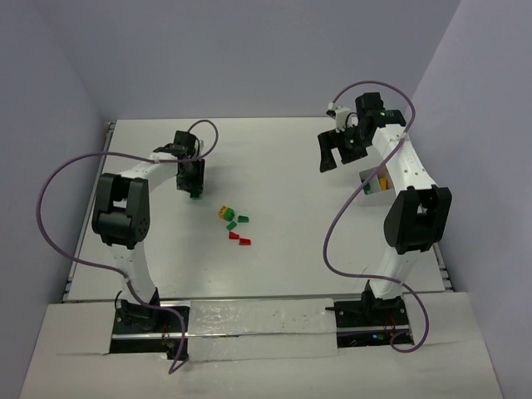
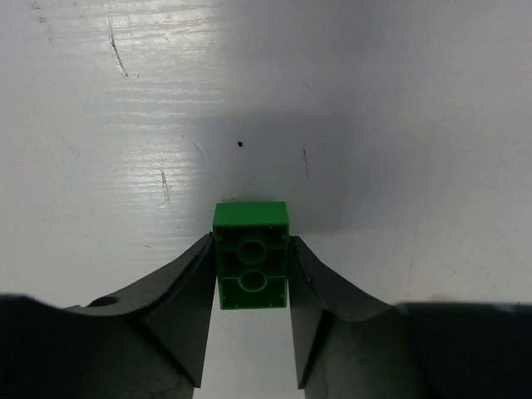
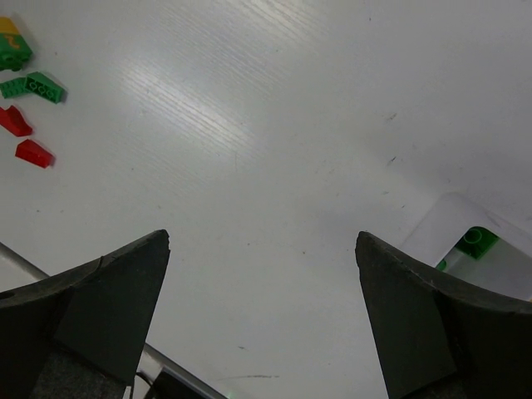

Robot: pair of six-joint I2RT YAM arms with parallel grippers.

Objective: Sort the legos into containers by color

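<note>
My left gripper (image 2: 251, 249) is clamped on a green brick (image 2: 251, 223), one finger pressed to each side, low over the table (image 2: 374, 125). I can't tell if the brick touches it. My right gripper (image 3: 262, 239) hangs spread wide, holding nothing. The white tray (image 3: 445, 220) is close by one of its fingers, with a green piece (image 3: 476, 241) inside. Other loose legos (image 1: 235, 224) lie mid-table.

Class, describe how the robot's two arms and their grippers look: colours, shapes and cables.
The left arm and right arm have white links joined by chunky black joint housings. A purple cable loops loosely along each. The left gripper and right gripper have matte black, wedge-shaped fingers tapering toward the tips.
</note>
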